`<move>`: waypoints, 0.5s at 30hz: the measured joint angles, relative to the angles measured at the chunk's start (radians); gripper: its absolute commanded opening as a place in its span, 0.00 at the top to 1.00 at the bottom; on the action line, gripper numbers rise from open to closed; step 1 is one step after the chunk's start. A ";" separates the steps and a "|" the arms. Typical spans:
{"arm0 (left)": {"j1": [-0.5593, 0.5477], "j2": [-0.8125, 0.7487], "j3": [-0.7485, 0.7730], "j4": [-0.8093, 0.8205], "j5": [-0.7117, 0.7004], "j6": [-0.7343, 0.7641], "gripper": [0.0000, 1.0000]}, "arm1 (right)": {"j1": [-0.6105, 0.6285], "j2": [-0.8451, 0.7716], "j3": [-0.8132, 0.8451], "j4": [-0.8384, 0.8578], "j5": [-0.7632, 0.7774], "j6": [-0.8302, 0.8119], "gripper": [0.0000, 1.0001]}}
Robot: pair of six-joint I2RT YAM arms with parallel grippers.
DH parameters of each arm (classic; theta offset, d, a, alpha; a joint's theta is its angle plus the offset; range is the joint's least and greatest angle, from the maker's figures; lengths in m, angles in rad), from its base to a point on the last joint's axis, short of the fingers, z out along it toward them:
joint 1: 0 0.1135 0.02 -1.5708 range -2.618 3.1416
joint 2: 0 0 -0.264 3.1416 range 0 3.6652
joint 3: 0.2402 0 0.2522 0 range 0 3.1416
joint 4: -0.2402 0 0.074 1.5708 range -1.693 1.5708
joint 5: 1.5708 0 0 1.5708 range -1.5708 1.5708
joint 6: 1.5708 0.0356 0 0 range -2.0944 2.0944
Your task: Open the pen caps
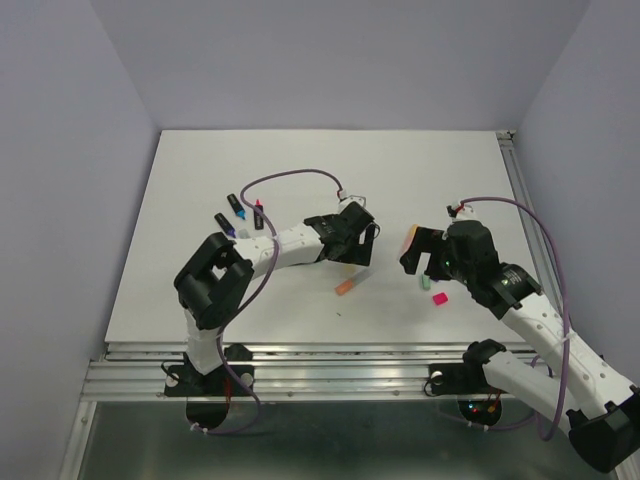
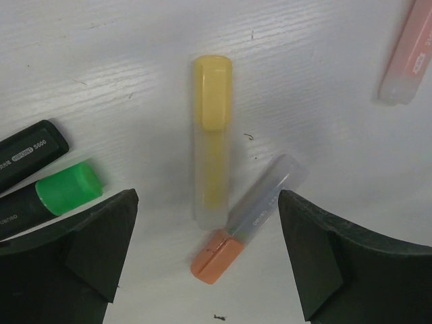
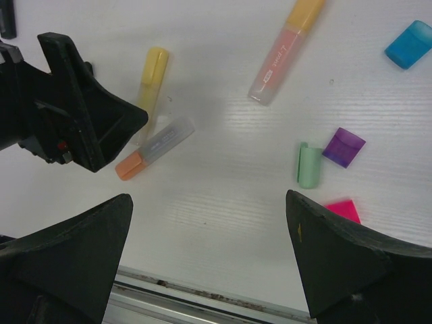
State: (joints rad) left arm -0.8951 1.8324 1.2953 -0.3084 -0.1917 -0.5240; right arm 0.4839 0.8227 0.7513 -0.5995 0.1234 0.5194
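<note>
Hovering with jaws spread and empty, our left gripper (image 2: 208, 233) sits over a yellow cap (image 2: 212, 91) and an orange cap (image 2: 217, 255), both on pens (image 2: 210, 182) crowded together near the middle of the near edge. Closing here, we risk pinching both pens or nudging one away; our right gripper (image 3: 208, 229) is likewise released.

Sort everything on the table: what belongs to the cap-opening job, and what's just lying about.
Job: yellow cap, orange cap, green cap and peach pen's cap, all still on.
Lying about: loose blue cap, purple cap, pale green cap, pink cap, already off.
</note>
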 measured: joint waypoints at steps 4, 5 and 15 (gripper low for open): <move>0.002 0.051 0.022 -0.006 -0.016 0.000 0.12 | 0.000 0.000 0.000 0.000 0.000 0.001 0.00; 0.005 0.064 0.027 -0.006 -0.018 0.000 0.12 | 0.000 0.000 0.000 0.000 0.000 0.001 0.00; 0.006 0.134 0.048 -0.002 -0.016 0.028 0.31 | 0.000 0.000 0.000 0.000 0.001 0.000 0.00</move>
State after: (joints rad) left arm -0.8886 1.9663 1.3430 -0.3099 -0.2081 -0.4961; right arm 0.4835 0.8227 0.7509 -0.5991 0.1242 0.5198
